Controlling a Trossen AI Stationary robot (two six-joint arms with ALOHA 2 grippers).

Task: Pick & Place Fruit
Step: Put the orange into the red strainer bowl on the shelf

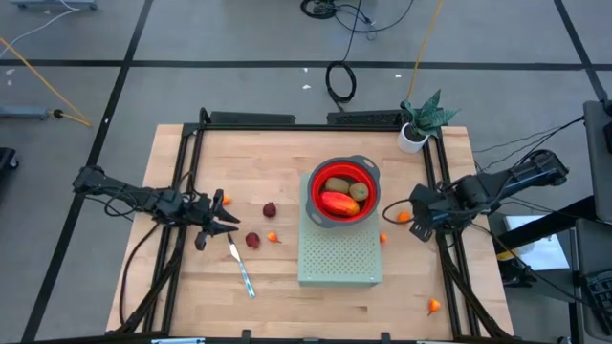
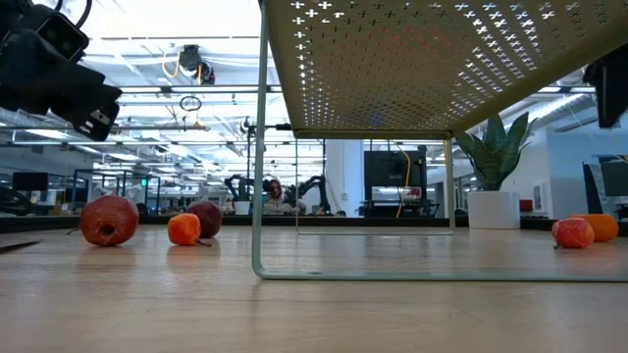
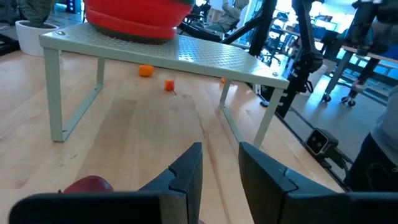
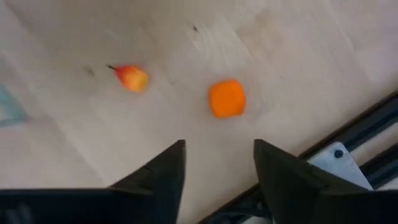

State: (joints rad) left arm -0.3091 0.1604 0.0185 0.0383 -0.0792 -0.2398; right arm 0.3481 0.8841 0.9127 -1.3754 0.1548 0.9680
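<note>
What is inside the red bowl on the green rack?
The red bowl holds one red-orange fruit and two brown-green ovals. Anything under them is covered.

Left gripper slightly parted, right gripper parted

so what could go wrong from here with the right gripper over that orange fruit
The right gripper hangs open above the small orange ball, which lies beside the table's dark edge rail; a nudge could roll it off. A second tiny orange fruit lies close by and could get knocked.
</note>
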